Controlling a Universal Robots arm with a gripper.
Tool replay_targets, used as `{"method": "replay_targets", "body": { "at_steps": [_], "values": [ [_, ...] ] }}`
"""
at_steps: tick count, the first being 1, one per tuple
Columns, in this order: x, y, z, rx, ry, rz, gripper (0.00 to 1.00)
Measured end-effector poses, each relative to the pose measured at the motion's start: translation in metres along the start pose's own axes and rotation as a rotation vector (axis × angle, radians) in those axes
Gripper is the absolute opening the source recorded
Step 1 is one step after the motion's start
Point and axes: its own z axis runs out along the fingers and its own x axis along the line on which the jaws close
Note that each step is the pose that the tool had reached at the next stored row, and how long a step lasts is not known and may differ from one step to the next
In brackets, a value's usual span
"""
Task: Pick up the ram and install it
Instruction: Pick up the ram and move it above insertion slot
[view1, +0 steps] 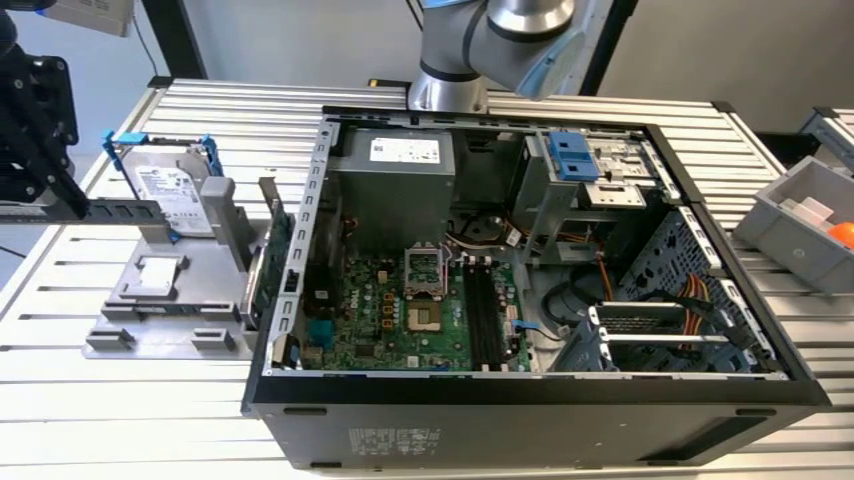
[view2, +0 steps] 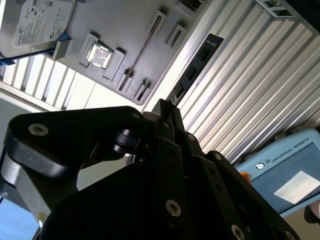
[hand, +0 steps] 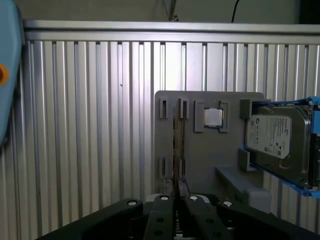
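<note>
The gripper (view2: 166, 106) is clamped on the ram (view2: 196, 67), clear of the grey holder (hand: 210, 150); pick-up looks done, installing needs alignment with the motherboard's black slots (view1: 483, 312)

hand (hand: 177, 185) with fingers pinched tight on the ram (view2: 197, 62)

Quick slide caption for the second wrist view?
Hand gripping the ram, with the gray holder and hard drive beyond it on the slatted table.
</note>
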Motion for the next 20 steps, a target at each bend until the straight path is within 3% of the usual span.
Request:
{"method": "replay_targets", "body": {
  "at_steps": [20],
  "values": [
    [-0.0005, -0.0386, 0.0002, -0.003, 0.0, 0.0, 0.0]
  ]
}}
